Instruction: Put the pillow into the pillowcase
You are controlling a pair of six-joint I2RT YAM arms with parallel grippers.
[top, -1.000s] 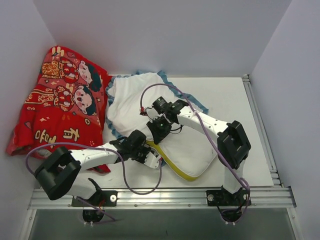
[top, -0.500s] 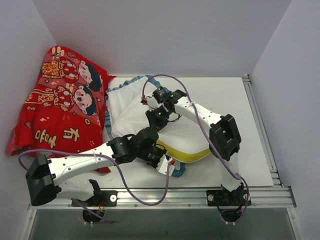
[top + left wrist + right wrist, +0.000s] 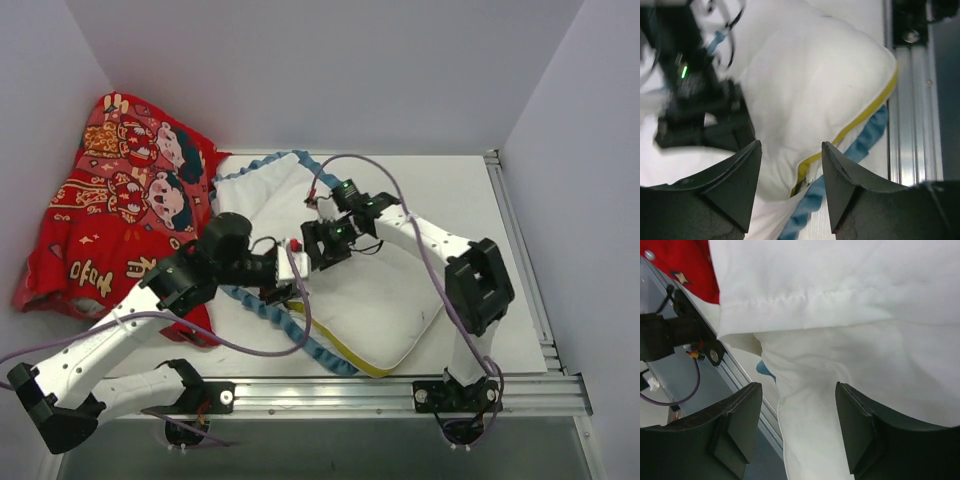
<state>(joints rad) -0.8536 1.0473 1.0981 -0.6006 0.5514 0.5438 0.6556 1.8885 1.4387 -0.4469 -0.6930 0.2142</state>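
The red cartoon-figure cloth (image 3: pixel 120 200) fills the left, so no room there. Your left end effector (image 3: pixel 791 145) hangs wide and empty over the blue-ruffled, white-inside pillowcase (image 3: pixel 250 195). The soft white pillow with yellow piping (image 3: pixel 385 295) looks partly inside it, in the middle. Your right end effector (image 3: pixel 797 387) is wide too, likely ready to grab cloth. Bare counter (image 3: pixel 455 190) lies right.

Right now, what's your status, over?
Left gripper open, right gripper open, both empty. Pillow lies on pillowcase, yellow edge exposed. Red cloth off left.
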